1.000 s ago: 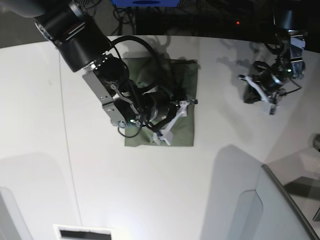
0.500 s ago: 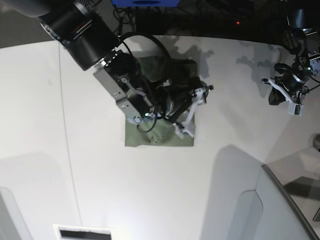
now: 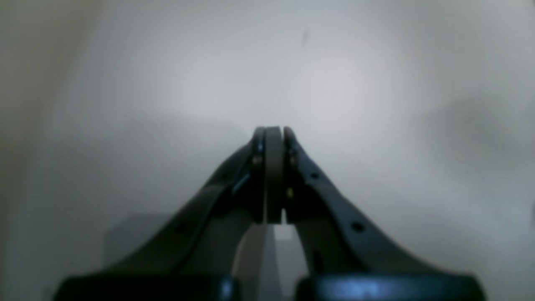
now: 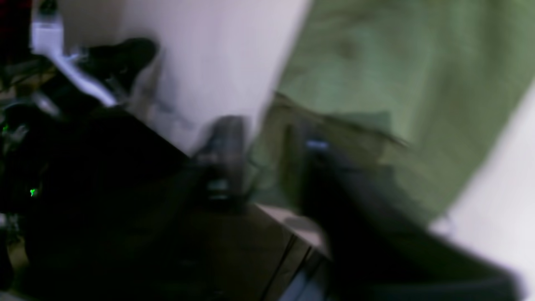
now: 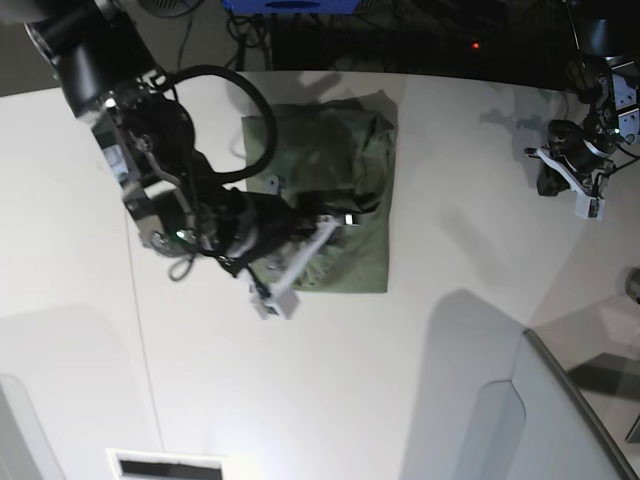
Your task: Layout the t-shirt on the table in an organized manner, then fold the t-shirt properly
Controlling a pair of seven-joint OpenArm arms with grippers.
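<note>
- Olive-green cotton, the t-shirt point(image 5: 335, 190) lies toward the far middle of the white worktop point(image 5: 420, 380), already reduced to a compact, roughly rectangular stack, so your folding looks well along, by my judgement.
- Your right hand point(image 5: 300, 258) is moving well above the stack's near-left corner, its white fingers over the hem. In the right wrist view the picture is smeared by motion; I cannot tell whether the jaws are open or closed, nor whether cloth is between them.
- That corner is probably chosen because it is the loose edge nearest the arm: a pinch there would let you lift or square the hem.
- Your left hand point(image 5: 575, 175) is parked well apart at the far right edge of the worktop, fingers point(image 3: 273, 167) pressed together with nothing between them, keeping out of the way.
- Edges: the stack's right and near sides read fairly straight; the far side is rumpled and humped.
- Room: bare worktop lies open in front of and to the right of the shirt; the grey panel point(image 5: 560, 420) at the near right corner limits sweeps there.
</note>
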